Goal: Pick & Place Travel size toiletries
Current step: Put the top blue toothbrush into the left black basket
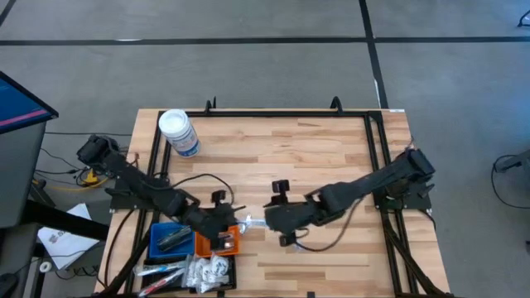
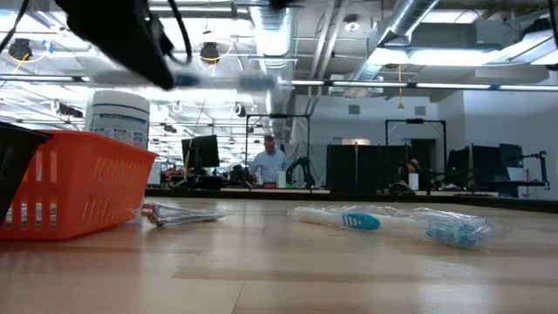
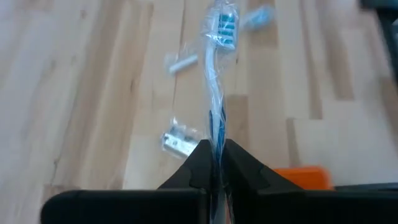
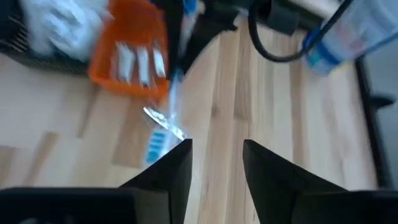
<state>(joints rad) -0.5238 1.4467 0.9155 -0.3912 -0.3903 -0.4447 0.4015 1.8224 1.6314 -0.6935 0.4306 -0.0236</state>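
Near the lower middle of the high view, the left gripper (image 3: pixel 214 163) hangs over the orange tray (image 1: pixel 218 242) with its jaws clamped on the handle of a wrapped toothbrush (image 3: pixel 217 74), whose blue-and-white head points away over the wooden surface (image 1: pixel 315 157). The right gripper (image 4: pixel 216 163) sits just right of it at the frame's centre, jaws apart and holding nothing, facing the toothbrush's head. More toiletries lie in the black tray (image 1: pixel 203 271) and the blue tray (image 1: pixel 170 238) at lower left, a small silvery packet (image 2: pixel 179 214) rests beside the orange tray, and the white-lidded jar (image 1: pixel 178 132) stands at upper left.
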